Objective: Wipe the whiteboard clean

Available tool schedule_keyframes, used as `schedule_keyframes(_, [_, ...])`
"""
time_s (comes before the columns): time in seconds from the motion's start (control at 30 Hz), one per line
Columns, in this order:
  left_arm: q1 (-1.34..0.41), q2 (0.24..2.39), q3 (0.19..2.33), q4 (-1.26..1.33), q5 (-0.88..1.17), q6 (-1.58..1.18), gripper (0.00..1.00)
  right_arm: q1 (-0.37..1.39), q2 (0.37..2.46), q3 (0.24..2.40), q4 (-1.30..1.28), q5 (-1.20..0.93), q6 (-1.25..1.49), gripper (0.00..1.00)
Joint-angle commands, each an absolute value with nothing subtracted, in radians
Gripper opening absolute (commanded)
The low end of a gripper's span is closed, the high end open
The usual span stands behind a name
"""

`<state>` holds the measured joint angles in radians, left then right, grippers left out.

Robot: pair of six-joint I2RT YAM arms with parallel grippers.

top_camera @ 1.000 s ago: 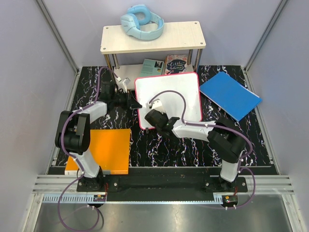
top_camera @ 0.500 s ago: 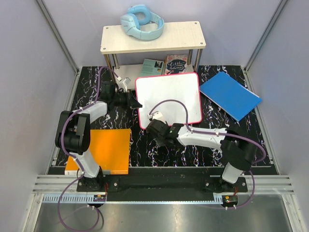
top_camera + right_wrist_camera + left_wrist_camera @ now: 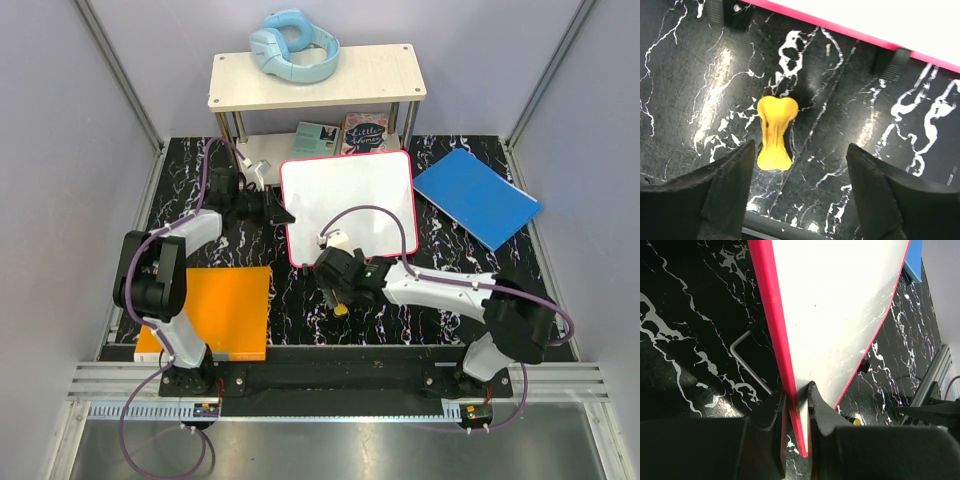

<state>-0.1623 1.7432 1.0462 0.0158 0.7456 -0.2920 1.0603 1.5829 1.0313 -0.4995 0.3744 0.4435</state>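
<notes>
From above, the right gripper [image 3: 337,296] has come off the whiteboard [image 3: 350,195], jaws spread, the board mid-table. Left wrist: the left gripper [image 3: 797,396] clamps its red rim (surface blank). Right wrist: a yellow bone-shaped piece [image 3: 775,133] lies on the table [image 3: 700,75] between the open fingers

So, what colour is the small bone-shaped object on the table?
Yellow; the bone-shaped object shows best in the right wrist view.

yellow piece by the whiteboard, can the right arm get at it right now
Probably yes: the right gripper hangs open directly over the yellow piece, which lies alone on the table, clear of the whiteboard.
</notes>
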Motion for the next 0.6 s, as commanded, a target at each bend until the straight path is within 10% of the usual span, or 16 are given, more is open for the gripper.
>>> schedule_keyframes(0.0, [-0.166,1.697,1.034,0.025,0.549,-0.201,0.11,1.065,1.496,1.017,-0.509,0.459,0.476,0.84])
schedule_keyframes(0.17, [-0.166,1.66,1.014,0.011,0.471,-0.198,0.35,1.065,1.444,1.015,-0.525,0.479,0.489,0.94])
schedule_keyframes(0.57, [-0.13,1.585,0.982,-0.031,0.252,-0.218,0.38,1.063,1.402,1.008,-0.546,0.537,0.508,0.99])
